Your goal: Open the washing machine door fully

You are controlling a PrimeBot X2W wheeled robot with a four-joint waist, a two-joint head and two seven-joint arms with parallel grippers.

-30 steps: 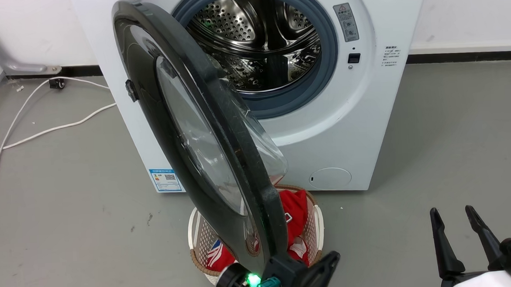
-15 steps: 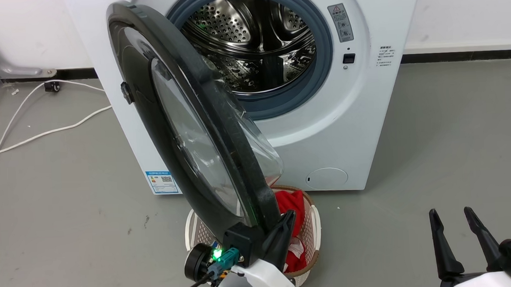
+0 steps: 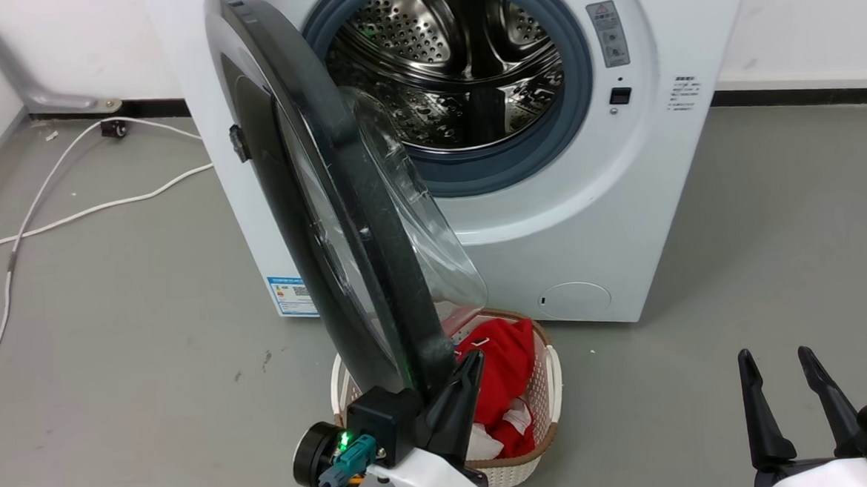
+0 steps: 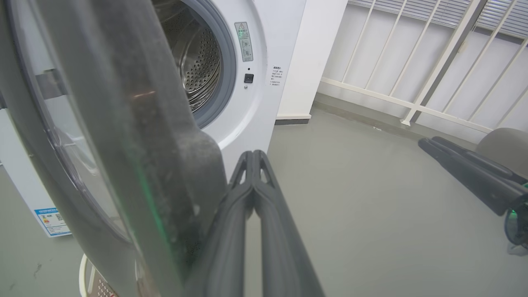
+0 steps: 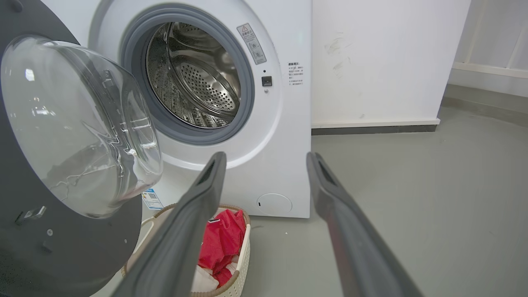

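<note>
Left jaws together beside glossy door [image 3: 343, 226]

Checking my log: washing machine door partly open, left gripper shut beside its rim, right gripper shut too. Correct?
No: the right gripper is open, jaws spread apart, as the right wrist view shows. The washing machine door is partly open and the left gripper shut beside its rim.

Bright, even light; wrist views blur nearby.
</note>
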